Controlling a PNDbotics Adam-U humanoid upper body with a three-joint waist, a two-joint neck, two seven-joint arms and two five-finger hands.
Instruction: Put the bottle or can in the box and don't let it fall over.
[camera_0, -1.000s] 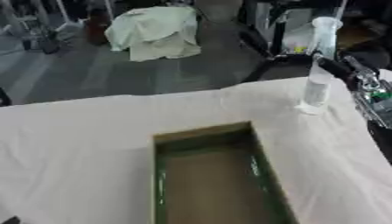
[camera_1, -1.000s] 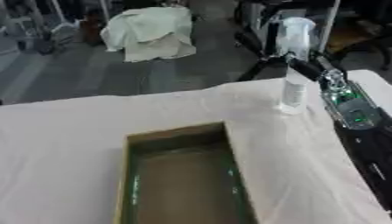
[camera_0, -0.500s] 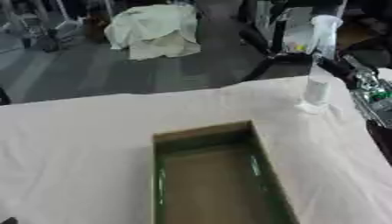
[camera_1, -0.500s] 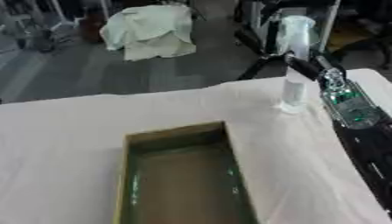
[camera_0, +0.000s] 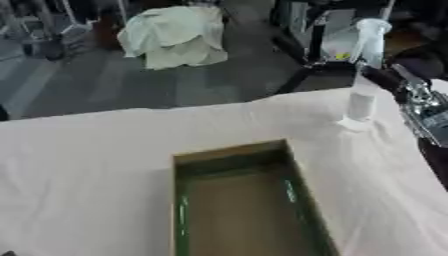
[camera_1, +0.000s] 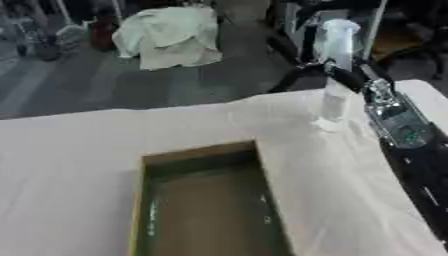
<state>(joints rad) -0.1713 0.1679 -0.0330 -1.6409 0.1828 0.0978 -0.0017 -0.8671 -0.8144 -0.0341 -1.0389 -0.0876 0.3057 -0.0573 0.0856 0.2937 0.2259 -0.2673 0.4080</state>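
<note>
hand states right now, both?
Left hand: not in view.
Right hand: at the bottle, which stands upright on the cloth; whether its fingers are closed round it cannot be told.

The right hand (camera_1: 348, 79) sits at the table's far right edge, against the upright clear bottle (camera_1: 334, 75). Toward the robot and to the hand's left, bare white cloth (camera_1: 79, 150) lies between it and the open green box (camera_1: 206, 205). The box's raised far rim is the only barrier there; its inside holds nothing.
</note>
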